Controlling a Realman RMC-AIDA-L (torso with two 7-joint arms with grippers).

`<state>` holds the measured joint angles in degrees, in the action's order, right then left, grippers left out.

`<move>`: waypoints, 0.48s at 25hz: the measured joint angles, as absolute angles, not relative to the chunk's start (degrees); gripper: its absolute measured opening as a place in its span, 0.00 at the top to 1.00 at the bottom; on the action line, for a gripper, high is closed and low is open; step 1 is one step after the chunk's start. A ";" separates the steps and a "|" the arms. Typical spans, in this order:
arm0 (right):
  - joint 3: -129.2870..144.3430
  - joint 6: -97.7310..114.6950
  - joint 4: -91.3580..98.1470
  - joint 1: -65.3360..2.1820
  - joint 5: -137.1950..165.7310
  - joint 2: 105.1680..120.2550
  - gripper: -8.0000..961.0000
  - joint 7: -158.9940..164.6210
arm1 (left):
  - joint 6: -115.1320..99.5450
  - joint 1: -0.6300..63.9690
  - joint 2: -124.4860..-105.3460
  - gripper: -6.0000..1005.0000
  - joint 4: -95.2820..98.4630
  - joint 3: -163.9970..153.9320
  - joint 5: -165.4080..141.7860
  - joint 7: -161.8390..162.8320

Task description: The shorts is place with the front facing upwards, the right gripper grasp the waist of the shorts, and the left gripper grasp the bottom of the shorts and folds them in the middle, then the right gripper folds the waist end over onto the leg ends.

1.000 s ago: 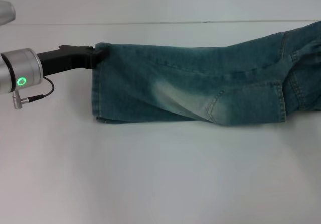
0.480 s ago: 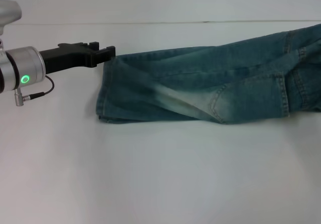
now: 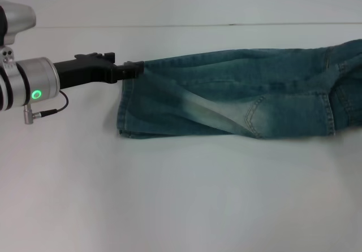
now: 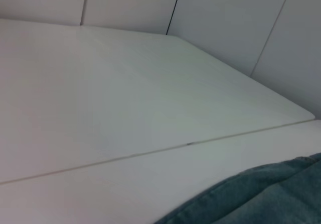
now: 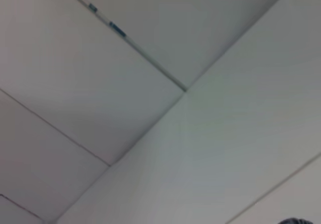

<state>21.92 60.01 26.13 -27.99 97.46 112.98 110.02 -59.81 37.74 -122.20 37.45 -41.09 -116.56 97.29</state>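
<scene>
1. Where my left pincer (image 3: 133,70) meets the cloth, I see it at the far corner of the leg hem (image 3: 125,102), fingers open wide at the denim. The silver wrist sits well out over the bare counter (image 3: 181,195) on my left.
2. From that corner the shorts (image 3: 226,94) run rightward across the counter, already doubled lengthwise into a long narrow band. A pale crease (image 3: 209,113) slants from the far corner toward the pocket stitching.
3. The hem's near corner lies on the counter, unheld and a little rumpled.
4. The waist end passes out of the head view at the right edge, and I cannot see the right pincer anywhere. Its wrist camera shows only pale panels and a dark sliver at the edge, so I cannot tell its state.
5. Handling, as I judge it: soft and limp, yet denim has some weight and body. It will drape and sag from a single pinch, and the doubled layers may slide apart.
6. Where to hold: on the stitched hem or the elastic band, which are thicker and give the fingers something to bite. A corner pinch must catch every layer, or the lower one stays behind.
</scene>
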 joint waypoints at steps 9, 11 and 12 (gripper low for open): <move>28.91 64.30 27.61 -24.48 97.67 108.41 0.15 121.47 | -60.86 37.27 -122.32 0.10 37.44 -42.30 -116.60 97.39; 29.27 65.12 28.67 -23.62 98.25 107.95 0.15 122.82 | -61.75 37.02 -122.42 0.10 37.44 -42.78 -116.49 97.40; 29.37 65.49 29.26 -23.27 98.71 107.81 0.15 123.47 | -62.46 36.90 -122.55 0.10 37.47 -42.90 -116.34 97.05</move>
